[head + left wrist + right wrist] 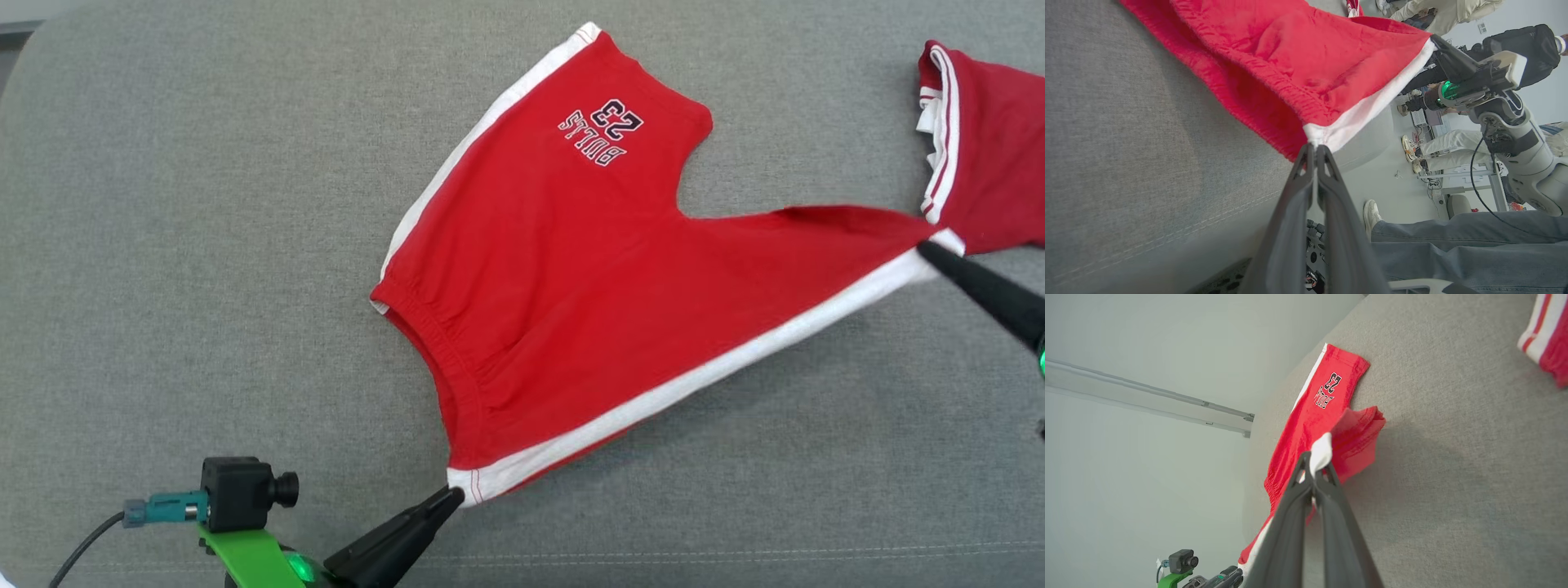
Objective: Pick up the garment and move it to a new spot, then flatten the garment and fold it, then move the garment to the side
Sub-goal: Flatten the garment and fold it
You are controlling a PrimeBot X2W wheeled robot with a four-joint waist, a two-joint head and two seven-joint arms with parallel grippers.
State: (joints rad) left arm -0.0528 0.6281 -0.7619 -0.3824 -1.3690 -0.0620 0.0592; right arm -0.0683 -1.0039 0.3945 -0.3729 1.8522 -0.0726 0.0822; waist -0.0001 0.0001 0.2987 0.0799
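Now left end effector [451, 492] and right end effector [931, 249] each pinch the shorts [571, 286], whose white stripe [694, 377] stretches between them.

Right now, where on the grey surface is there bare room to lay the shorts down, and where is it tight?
Widest bare patch: the grey surface left of the red shorts. A second strip runs below the white side stripe, between the left fingers and right fingers. Crowded: far right, beside the other red garment.
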